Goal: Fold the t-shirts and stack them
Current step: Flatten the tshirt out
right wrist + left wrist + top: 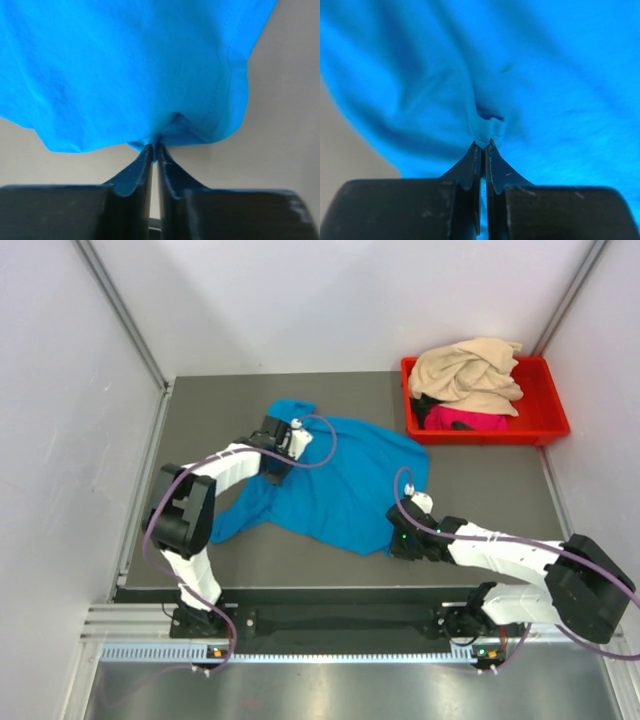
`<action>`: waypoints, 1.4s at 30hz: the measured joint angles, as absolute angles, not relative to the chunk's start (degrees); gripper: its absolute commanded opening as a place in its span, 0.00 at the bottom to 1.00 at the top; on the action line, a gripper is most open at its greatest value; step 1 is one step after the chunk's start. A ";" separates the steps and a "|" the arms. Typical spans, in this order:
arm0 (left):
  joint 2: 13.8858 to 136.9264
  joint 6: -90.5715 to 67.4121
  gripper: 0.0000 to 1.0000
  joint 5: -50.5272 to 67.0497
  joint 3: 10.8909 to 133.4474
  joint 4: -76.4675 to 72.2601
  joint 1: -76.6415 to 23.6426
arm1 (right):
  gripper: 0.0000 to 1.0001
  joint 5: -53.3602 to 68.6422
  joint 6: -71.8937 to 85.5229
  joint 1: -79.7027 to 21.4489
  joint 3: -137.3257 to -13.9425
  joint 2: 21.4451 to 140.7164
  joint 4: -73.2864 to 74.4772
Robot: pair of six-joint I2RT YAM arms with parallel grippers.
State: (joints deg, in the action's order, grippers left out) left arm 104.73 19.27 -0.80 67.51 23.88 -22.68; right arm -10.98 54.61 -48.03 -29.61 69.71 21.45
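The turquoise-blue t-shirt lies spread and rumpled on the dark table top. My left gripper is shut on a fold of it at its left side, the pinched cloth showing in the left wrist view. My right gripper is shut on the shirt's near right edge, seen in the right wrist view. The beige-tan t-shirt lies bunched in the red bin, on top of the magenta-pink t-shirt.
The red bin stands at the table's far right corner. White walls close in the table on the left, back and right. A metal rail runs along the near edge by the arm bases.
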 measured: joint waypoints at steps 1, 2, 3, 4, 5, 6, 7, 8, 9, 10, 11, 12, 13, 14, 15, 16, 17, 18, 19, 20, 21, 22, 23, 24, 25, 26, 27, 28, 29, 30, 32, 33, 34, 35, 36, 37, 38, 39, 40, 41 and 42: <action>104.12 18.83 0.00 -0.43 67.51 24.23 -21.50 | 0.00 -11.11 54.63 -48.07 -29.63 69.78 21.45; 103.26 18.35 0.00 0.51 67.51 24.67 -19.68 | 0.00 -11.46 54.70 -48.12 -29.63 69.69 21.67; 102.04 17.87 0.00 1.85 67.51 25.30 -17.12 | 0.00 -11.92 54.65 -48.14 -29.63 69.43 22.13; 100.62 17.56 0.00 2.70 67.53 25.89 -14.17 | 0.00 -12.43 54.57 -48.16 -29.63 69.01 22.79; 99.13 17.39 0.00 3.77 67.53 26.41 -10.81 | 0.00 -13.06 54.37 -48.12 -29.63 68.16 23.99; 97.47 17.39 0.00 5.08 67.53 26.96 -7.03 | 0.00 -13.67 54.02 -47.97 -29.63 66.74 25.30; 95.35 17.50 0.00 5.89 67.46 27.31 -2.68 | 0.00 -13.96 53.71 -47.57 -29.63 65.36 26.17; 93.58 17.69 0.00 6.46 67.42 27.44 1.15 | 0.00 -14.04 53.28 -46.96 -29.61 63.57 26.83; 92.01 18.04 0.00 6.83 67.24 27.42 4.43 | 0.00 -14.09 52.82 -46.30 -29.56 61.98 27.09; 90.26 18.37 0.00 7.09 66.98 27.42 7.92 | 0.00 -14.11 52.27 -45.43 -29.41 60.64 26.98; 88.95 18.79 0.00 7.73 66.72 27.53 10.92 | 0.00 -13.89 51.51 -44.49 -29.15 59.70 26.70; 88.14 19.31 0.00 8.43 66.48 27.68 13.28 | 0.00 -13.74 50.78 -43.62 -28.86 59.27 26.24; 87.88 19.79 0.00 9.08 66.32 27.83 15.33 | 0.00 -13.52 49.60 -42.81 -28.80 59.46 26.09; 88.03 20.21 0.00 9.74 66.28 27.90 17.50 | 0.00 -13.41 48.42 -42.19 -28.82 60.10 25.58; 88.58 20.64 0.00 10.24 66.24 27.94 19.11 | 0.00 -13.28 46.98 -41.63 -28.95 61.19 24.88; 89.62 21.15 0.00 10.81 66.22 27.94 20.84 | 0.00 -13.04 45.52 -40.86 -29.32 62.54 24.43; 90.67 21.43 0.00 11.29 66.22 27.92 22.17 | 0.00 -12.78 44.21 -40.07 -29.95 64.05 24.12; 91.72 21.76 0.00 11.64 66.24 27.92 23.14 | 0.00 -12.36 42.54 -38.85 -31.03 66.06 23.68; 93.08 22.20 0.00 11.86 66.26 27.92 23.92 | 0.00 -12.08 41.15 -37.65 -32.08 67.68 23.38; 94.61 22.59 0.00 11.99 66.30 27.81 24.47 | 0.00 -11.66 39.62 -36.16 -33.30 69.38 22.81; 95.83 22.76 0.00 12.01 66.32 27.64 24.62 | 0.00 -11.38 38.11 -34.59 -34.61 70.91 21.89; 97.21 22.87 0.01 11.97 66.48 27.55 24.62 | 0.00 -11.09 36.84 -33.04 -35.81 72.10 21.63; 98.41 22.90 0.09 11.84 66.74 27.42 24.62 | 0.00 -10.72 35.38 -31.42 -37.12 73.28 21.15; 99.74 22.90 0.20 11.64 67.20 27.27 24.56 | 0.00 -10.57 34.17 -30.04 -38.46 74.41 20.60; 100.90 22.90 0.34 11.62 67.90 27.07 24.49 | 0.00 -10.26 32.88 -28.77 -40.01 75.70 20.18; 101.69 23.38 0.56 11.66 68.49 26.89 24.45 | 0.00 -9.91 31.92 -28.05 -41.23 76.84 19.57; 102.24 23.99 0.61 11.92 69.06 26.65 24.45 | 0.00 -9.63 31.14 -27.57 -42.24 77.76 19.14; 102.30 24.32 0.71 12.78 69.32 26.61 24.47 | 0.00 -9.23 30.33 -27.33 -43.22 78.72 18.63; 102.10 24.86 0.74 13.80 69.34 26.65 24.49 | 0.00 -8.91 29.65 -27.18 -43.90 79.55 18.15; 101.49 25.78 0.82 15.07 69.14 26.65 24.51 | 0.00 -8.60 29.23 -27.18 -44.23 80.12 17.93; 98.32 28.29 0.82 18.13 66.65 26.46 24.53 | 0.00 -8.05 28.29 -27.03 -44.38 80.97 17.76; 95.77 29.52 0.81 19.42 64.62 26.41 24.49 | 0.00 -7.84 28.03 -26.96 -44.36 81.14 17.80; 93.08 30.79 0.80 20.47 62.61 26.65 24.36 | 0.00 -7.73 27.75 -26.81 -44.36 81.21 17.80; 89.86 32.29 0.79 21.61 60.49 27.51 24.12 | 0.00 -7.66 27.46 -26.63 -44.36 81.19 17.80; 86.70 34.22 0.77 22.52 58.61 28.25 23.73 | 0.00 -7.62 27.27 -26.35 -44.34 81.17 17.74; 82.96 37.01 0.76 23.31 56.18 28.51 22.98 | 0.00 -7.44 27.05 -25.82 -44.27 81.14 17.65; 80.38 39.03 0.75 23.62 54.41 29.02 22.24 | 0.00 -7.33 26.94 -25.08 -44.21 81.06 17.65; 77.32 42.19 0.76 23.68 51.83 29.41 20.95 | 0.00 -7.11 26.72 -24.21 -43.99 80.88 17.47; 75.37 44.47 0.78 23.64 49.69 29.82 19.77 | 0.00 -6.94 26.52 -23.33 -43.75 80.60 17.41; 73.69 46.98 0.79 23.14 47.27 30.59 18.35 | 0.00 -6.81 26.35 -22.39 -43.44 80.23 17.41; 72.29 49.54 0.80 22.65 44.53 31.57 16.93 | 0.00 -6.74 26.04 -21.41 -43.11 79.85 17.43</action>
State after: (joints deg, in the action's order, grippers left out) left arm 72.29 49.54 22.65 44.53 31.57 16.93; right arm -6.74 26.04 -21.41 -43.11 79.85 17.43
